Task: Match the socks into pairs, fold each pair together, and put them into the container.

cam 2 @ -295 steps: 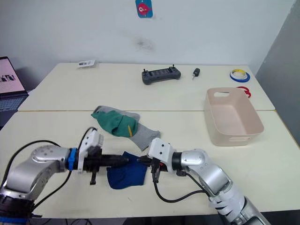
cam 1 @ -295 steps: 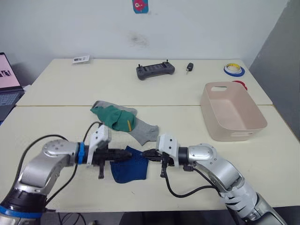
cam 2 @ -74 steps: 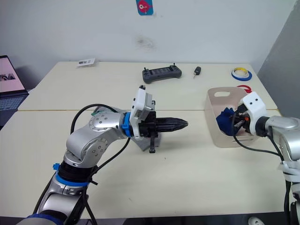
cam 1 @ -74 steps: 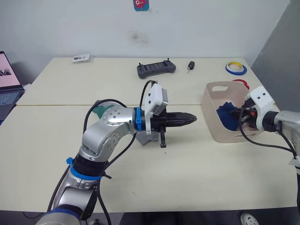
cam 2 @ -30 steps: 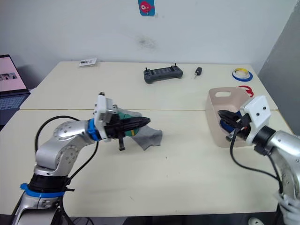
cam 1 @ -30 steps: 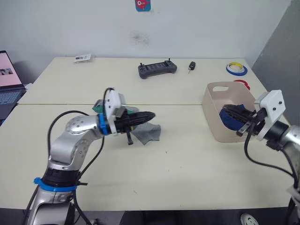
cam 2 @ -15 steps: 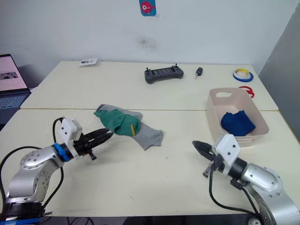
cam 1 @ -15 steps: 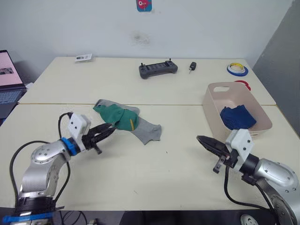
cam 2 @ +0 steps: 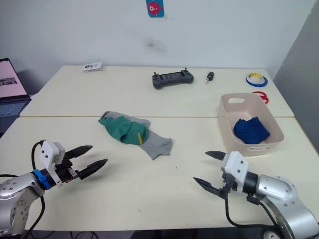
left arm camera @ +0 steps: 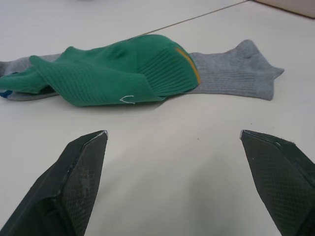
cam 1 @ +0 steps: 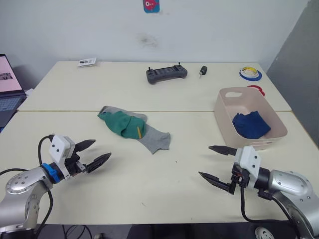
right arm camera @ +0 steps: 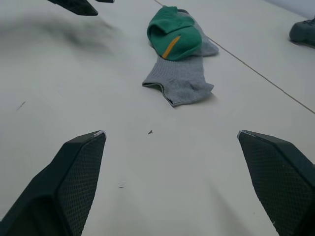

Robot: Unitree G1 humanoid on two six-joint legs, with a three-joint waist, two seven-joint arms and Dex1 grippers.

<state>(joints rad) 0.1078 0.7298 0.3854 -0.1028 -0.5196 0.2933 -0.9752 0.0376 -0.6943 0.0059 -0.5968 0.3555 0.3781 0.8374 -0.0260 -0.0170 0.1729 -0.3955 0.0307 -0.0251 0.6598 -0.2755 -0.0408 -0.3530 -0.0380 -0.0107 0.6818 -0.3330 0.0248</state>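
Observation:
A folded dark blue pair (cam 1: 251,124) lies inside the pale pink container (cam 1: 225,125) at the right. Near the table's middle, green socks (cam 1: 123,125) with a yellow mark lie heaped on grey socks (cam 1: 155,140). My left gripper (cam 1: 92,153) hovers open over the front left of the table, pointing toward that heap (left arm camera: 123,73), with nothing between its fingers. My right gripper (cam 1: 215,162) hovers open at the front right, in front of the container, also empty.
At the back of the table sit a dark handheld controller (cam 1: 166,73), a small black key fob (cam 1: 202,71), tape rolls (cam 1: 248,74) and a small card (cam 1: 86,62). A laptop (cam 1: 9,84) stands at the far left.
Both grippers have opened wide. The left arm has drawn back toward the front left, away from the sock heap. The right arm has moved to the front right.

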